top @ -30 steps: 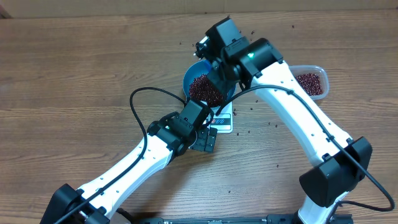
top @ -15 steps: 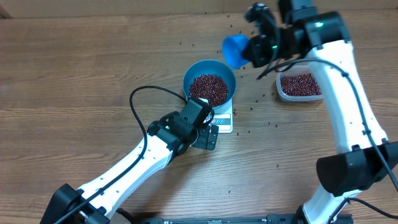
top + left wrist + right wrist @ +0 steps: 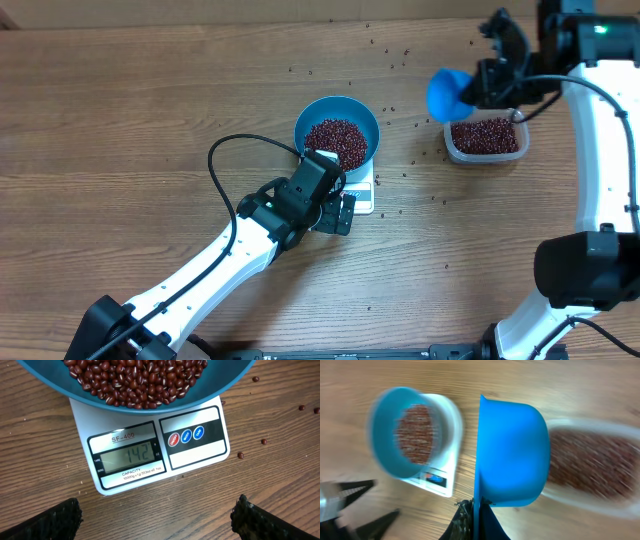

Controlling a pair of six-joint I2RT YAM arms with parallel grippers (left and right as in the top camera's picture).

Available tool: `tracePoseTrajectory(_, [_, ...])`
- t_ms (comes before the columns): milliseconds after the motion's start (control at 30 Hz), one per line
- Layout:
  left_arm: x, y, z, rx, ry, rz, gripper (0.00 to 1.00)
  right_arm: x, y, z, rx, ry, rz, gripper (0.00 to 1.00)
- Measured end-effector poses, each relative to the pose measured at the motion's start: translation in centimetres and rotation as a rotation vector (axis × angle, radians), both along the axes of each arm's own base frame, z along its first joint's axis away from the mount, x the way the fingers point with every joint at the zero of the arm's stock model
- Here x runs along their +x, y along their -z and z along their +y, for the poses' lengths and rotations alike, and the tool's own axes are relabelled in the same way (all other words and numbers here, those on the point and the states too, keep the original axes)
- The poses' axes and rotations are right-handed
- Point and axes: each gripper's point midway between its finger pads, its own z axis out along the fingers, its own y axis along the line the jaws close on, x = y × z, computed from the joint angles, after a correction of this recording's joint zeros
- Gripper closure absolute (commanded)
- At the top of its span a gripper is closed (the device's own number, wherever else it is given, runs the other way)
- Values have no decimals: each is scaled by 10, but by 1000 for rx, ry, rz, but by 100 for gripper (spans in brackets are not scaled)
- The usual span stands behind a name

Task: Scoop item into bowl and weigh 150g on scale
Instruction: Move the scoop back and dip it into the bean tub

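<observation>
The blue bowl (image 3: 337,140) sits on the white scale (image 3: 360,196) and holds a heap of dark red beans (image 3: 336,141). In the left wrist view the scale (image 3: 195,457) displays 142 under the bowl (image 3: 215,391) of beans (image 3: 135,375). My left gripper (image 3: 335,213) is open just in front of the scale, and its fingers (image 3: 65,517) stand wide over bare wood. My right gripper (image 3: 480,88) is shut on the handle of a small blue scoop (image 3: 447,93), tipped on its side at the left end of the clear tub (image 3: 485,138). The scoop (image 3: 512,455) is gripped edge-on by the right gripper (image 3: 476,520).
The clear tub (image 3: 600,470) holds more beans. Loose beans (image 3: 385,60) lie scattered on the wooden table behind and to the right of the bowl. The left arm's black cable (image 3: 225,170) loops left of the scale. The blurred bowl (image 3: 382,435) appears left of the scoop.
My right arm has swung from over the bowl to the right, carrying the scoop to the tub. The left arm has stayed still, open.
</observation>
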Motion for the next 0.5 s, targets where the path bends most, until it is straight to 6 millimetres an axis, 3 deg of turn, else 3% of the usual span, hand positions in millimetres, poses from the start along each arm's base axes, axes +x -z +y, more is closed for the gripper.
tracePoseTrajectory(200, [0,0,0,0,0,0,0,-6,20,-51,-145,185,84,96])
tracePoseTrajectory(500, [0,0,0,0,0,0,0,-3,80,-74,-263,261,137,96])
